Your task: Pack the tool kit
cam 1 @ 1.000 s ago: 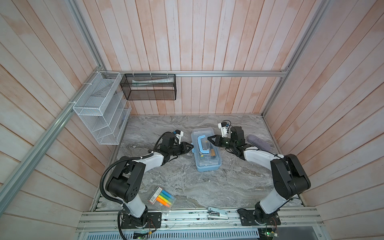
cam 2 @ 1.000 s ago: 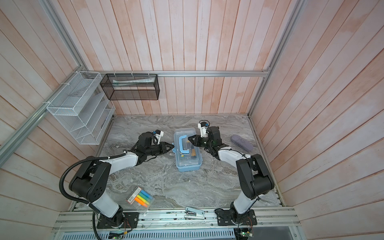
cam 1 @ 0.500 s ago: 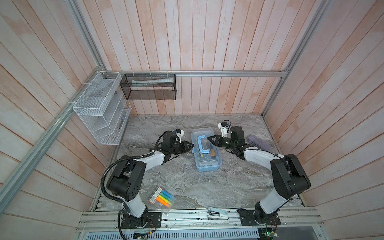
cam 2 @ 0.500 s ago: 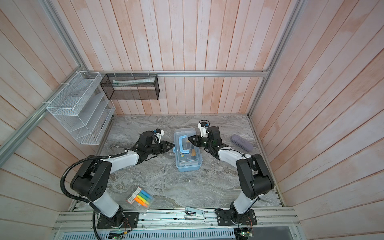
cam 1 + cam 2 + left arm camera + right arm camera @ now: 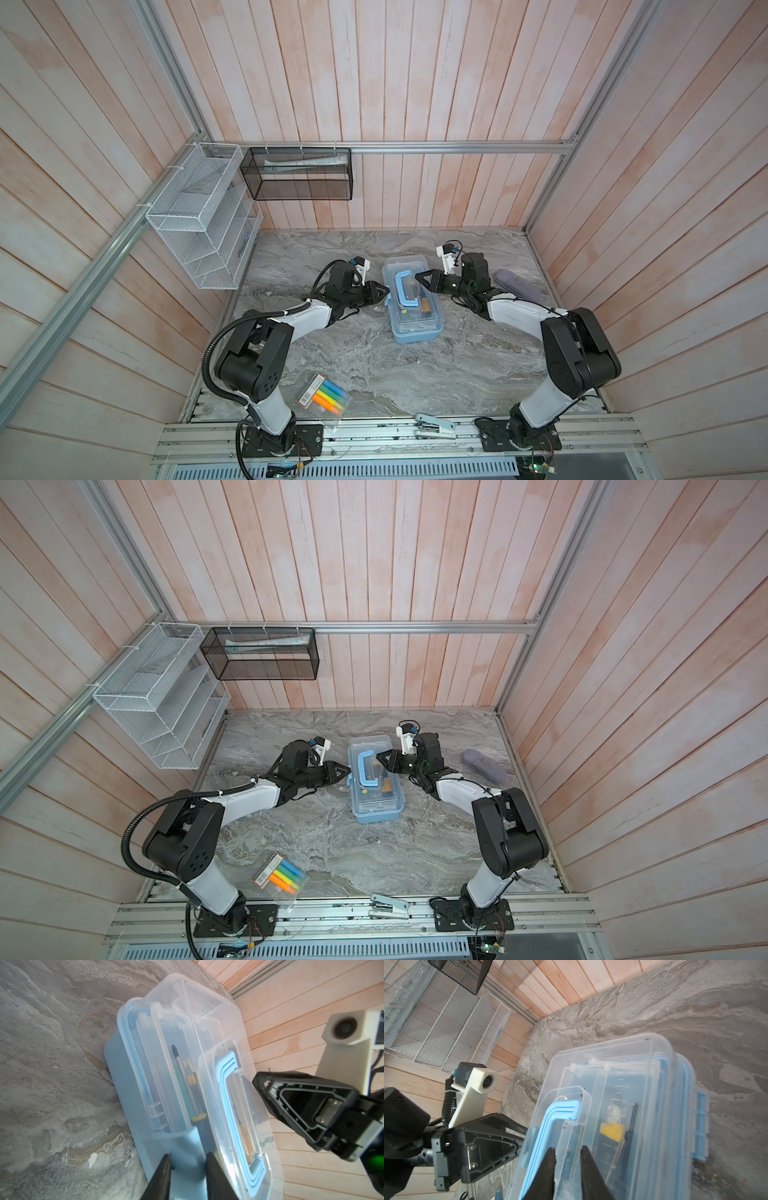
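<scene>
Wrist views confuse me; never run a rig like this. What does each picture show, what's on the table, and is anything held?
Two robot arms with pincer grippers share a table. Top views look down on everything; each wrist view looks out from one arm. The tool box sits mid-table, tools inside. The left gripper straddles a blue tab on its side; the right gripper, nearly shut, is at the lid by the handle. Real grips: can't tell. Highlighters, a stapler and a lilac case lie loose.
</scene>
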`<action>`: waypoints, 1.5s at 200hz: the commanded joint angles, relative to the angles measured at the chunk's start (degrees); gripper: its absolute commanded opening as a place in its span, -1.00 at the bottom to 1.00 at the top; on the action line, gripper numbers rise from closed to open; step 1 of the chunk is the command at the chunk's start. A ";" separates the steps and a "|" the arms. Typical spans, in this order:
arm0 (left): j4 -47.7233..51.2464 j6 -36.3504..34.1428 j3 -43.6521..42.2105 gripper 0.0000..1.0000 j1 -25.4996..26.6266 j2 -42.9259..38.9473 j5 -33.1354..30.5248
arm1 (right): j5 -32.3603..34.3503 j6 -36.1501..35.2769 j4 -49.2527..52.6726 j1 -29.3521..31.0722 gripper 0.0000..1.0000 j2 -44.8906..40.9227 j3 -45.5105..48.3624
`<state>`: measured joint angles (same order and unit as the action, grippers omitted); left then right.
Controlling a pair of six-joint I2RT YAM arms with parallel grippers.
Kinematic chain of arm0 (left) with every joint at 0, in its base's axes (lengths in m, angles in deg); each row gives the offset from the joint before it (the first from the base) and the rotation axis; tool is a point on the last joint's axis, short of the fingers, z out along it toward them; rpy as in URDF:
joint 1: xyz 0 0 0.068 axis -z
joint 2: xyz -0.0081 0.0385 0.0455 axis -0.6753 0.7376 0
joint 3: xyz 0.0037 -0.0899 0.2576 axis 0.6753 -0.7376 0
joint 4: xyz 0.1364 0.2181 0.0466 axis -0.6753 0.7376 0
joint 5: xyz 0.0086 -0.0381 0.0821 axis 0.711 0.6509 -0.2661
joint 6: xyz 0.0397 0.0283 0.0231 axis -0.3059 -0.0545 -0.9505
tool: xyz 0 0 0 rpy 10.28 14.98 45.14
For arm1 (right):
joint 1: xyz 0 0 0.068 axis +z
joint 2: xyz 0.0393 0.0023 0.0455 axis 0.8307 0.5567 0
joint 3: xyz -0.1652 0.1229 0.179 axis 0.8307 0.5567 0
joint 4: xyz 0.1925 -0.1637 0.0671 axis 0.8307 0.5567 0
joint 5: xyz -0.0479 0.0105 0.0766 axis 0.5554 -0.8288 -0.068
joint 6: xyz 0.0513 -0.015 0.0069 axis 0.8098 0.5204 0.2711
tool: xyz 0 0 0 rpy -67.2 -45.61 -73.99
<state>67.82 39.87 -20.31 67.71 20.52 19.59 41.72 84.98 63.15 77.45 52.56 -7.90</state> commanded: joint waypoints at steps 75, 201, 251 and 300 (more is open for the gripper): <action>2.93 -1.53 1.74 -0.41 1.84 2.35 -1.39 | 0.21 0.05 4.68 -0.01 -0.52 3.45 1.35; -1.21 0.81 -0.66 -0.39 2.85 2.94 2.55 | 0.69 0.67 6.65 0.02 -0.50 3.15 1.97; -4.68 1.79 -4.02 -0.35 3.42 2.18 1.95 | 3.95 -0.47 12.68 0.26 -0.16 -0.16 3.11; -6.61 1.99 -4.52 -0.35 3.41 2.88 2.34 | 6.84 -0.62 13.76 0.01 -0.16 -8.36 3.93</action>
<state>62.90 41.71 -23.83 69.87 22.66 19.33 44.91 84.78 68.44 77.38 46.58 -5.32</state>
